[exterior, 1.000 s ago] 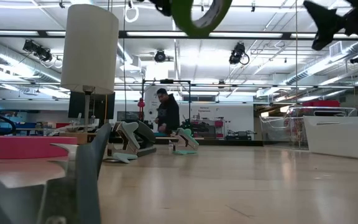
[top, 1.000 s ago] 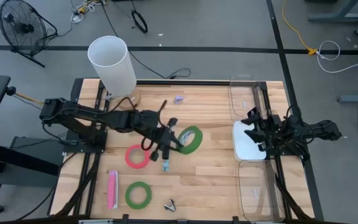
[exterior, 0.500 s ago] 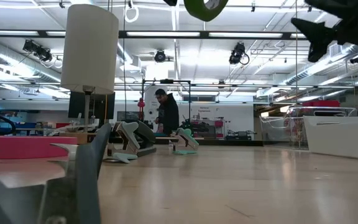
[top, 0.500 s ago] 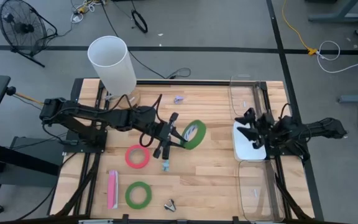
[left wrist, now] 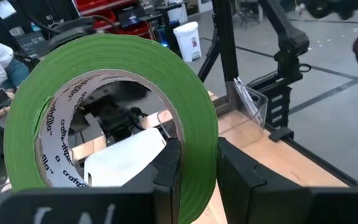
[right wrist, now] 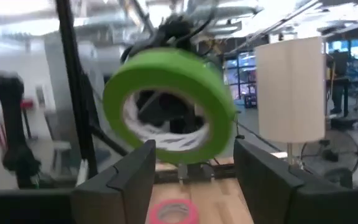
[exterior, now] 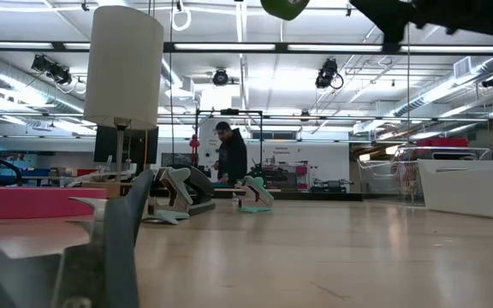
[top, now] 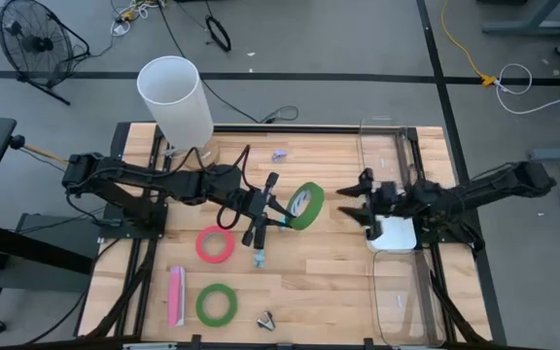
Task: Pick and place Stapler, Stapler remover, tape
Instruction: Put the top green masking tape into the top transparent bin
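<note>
A bright green tape roll [top: 305, 204] hangs upright over the middle of the table, with my left gripper [top: 278, 216] shut on it. My right gripper [top: 354, 202] stands open just to the roll's right, facing it, its fingers [right wrist: 132, 177] apart and empty before the roll [right wrist: 169, 102]. A red-pink tape roll [top: 215, 243] and a second green roll [top: 216, 303] lie flat on the table's near left. Beside them lie a pink stapler [top: 176, 295] and a small dark stapler remover [top: 266, 318]. My left gripper pinches the roll's ring wall at its lower part [left wrist: 197, 163]. One finger [left wrist: 166, 171] is inside the open centre and the other [left wrist: 238, 177] on the green outer face. The fingers come nearly level from the table's left. The roll stands on edge, lifted clear of the table.
A tall white cylinder [top: 175, 97] stands at the far left. A white box [top: 397, 233] and clear bins [top: 385, 146] sit along the right edge. A small blue object [top: 260, 259] lies below the left gripper. A person stands far off in the room [exterior: 229, 158].
My right gripper has swung out from over the white box toward the table's left and is still moving, now close to the held roll, still open. My left gripper has tipped upward, carrying the green roll a little higher and toward the right.
</note>
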{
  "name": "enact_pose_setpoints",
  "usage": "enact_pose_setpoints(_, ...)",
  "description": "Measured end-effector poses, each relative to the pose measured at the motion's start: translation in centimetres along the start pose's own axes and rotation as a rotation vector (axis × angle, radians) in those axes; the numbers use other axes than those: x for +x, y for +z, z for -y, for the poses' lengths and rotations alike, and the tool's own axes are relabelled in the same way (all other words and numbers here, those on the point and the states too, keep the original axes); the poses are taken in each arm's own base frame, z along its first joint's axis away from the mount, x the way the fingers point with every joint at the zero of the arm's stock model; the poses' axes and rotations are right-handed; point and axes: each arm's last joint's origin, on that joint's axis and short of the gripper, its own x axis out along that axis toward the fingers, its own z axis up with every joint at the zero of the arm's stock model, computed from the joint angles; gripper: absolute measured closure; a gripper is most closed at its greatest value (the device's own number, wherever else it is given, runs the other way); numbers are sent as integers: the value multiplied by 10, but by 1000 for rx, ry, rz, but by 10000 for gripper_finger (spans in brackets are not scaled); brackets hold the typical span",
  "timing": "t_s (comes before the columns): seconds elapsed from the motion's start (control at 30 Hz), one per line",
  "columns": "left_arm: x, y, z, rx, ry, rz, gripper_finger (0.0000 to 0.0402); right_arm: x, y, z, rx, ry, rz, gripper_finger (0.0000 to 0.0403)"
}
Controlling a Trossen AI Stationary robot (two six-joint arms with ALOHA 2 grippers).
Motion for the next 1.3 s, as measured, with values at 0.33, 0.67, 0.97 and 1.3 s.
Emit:
enact_pose_setpoints(0.33, 0, 3, -1, 6, 30, 22, 326, 51, 11, -7, -117, -98, -98, 144)
enact_pose_setpoints(0.67, -1, 5, -2, 13, 41, 35, 326, 61, 16, -3, -165, -190, -82, 111)
enact_pose_setpoints(0.97, 0, 5, -1, 11, 14, 43, 326, 60, 23, 0, -173, -270, -39, 119)
enact_pose_setpoints(1.3, 0, 5, -1, 14, 17, 46, 326, 66, 21, -2, -102, -245, 25, 136)
